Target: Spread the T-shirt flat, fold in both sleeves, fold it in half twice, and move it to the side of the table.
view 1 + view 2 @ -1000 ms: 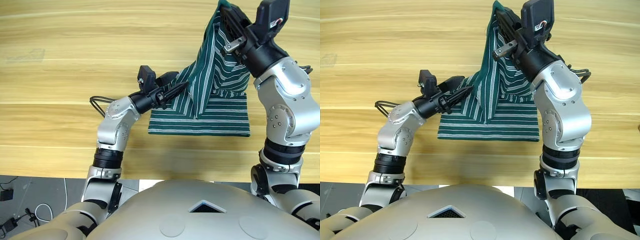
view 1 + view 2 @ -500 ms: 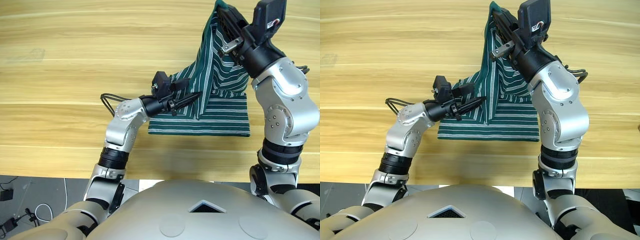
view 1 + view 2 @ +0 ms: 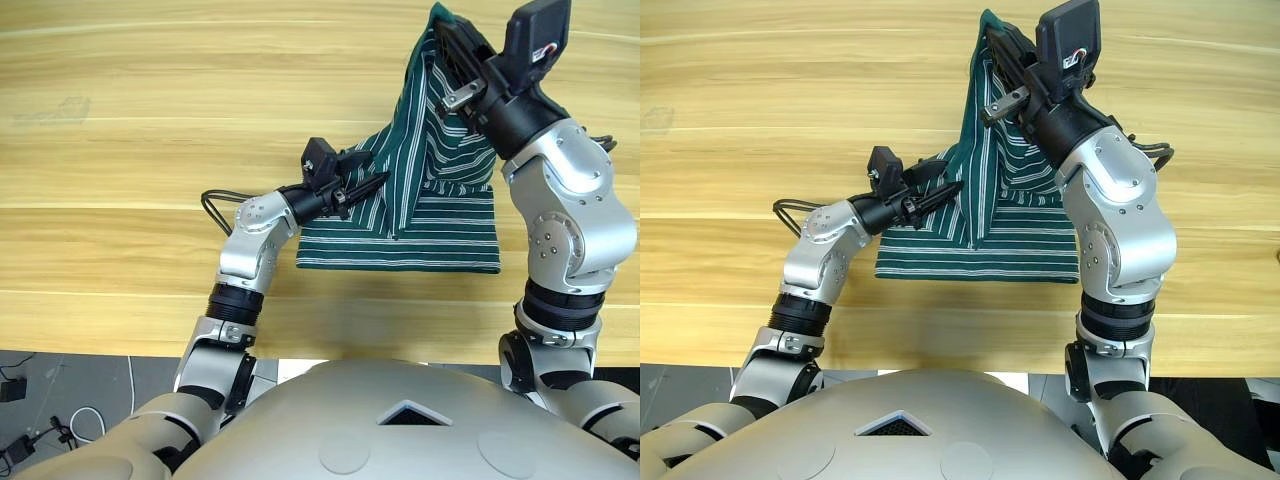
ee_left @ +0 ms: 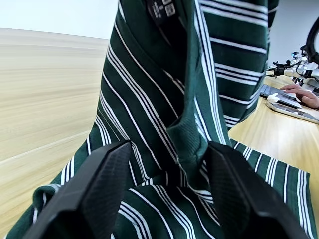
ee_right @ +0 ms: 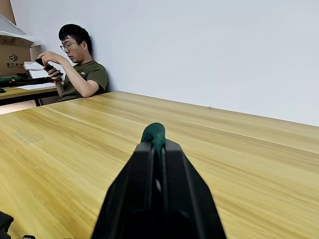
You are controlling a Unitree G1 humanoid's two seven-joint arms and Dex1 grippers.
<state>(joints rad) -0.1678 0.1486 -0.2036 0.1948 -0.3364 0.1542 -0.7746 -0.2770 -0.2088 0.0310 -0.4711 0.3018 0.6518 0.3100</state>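
Clearly soft and limp, the shirt (image 3: pixel 440 225) hangs from the right gripper (image 3: pixel 445 25), clamped on it; the left gripper (image 3: pixel 372 182), half open, should grip the draped fold.

A light wooden table (image 3: pixel 150 100) carries the green striped T-shirt (image 3: pixel 440 235), whose lower part lies flat on it.

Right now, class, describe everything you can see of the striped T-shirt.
The T-shirt is dark green, soft knit cloth with thin white stripes and a black label. Its lower part lies flat on the wooden table, with the straight hem toward the robot. The rest is drawn up into a creased peak, its tip pinched in the shut right gripper. At its left edge, the open left gripper has a fold between its fingers.
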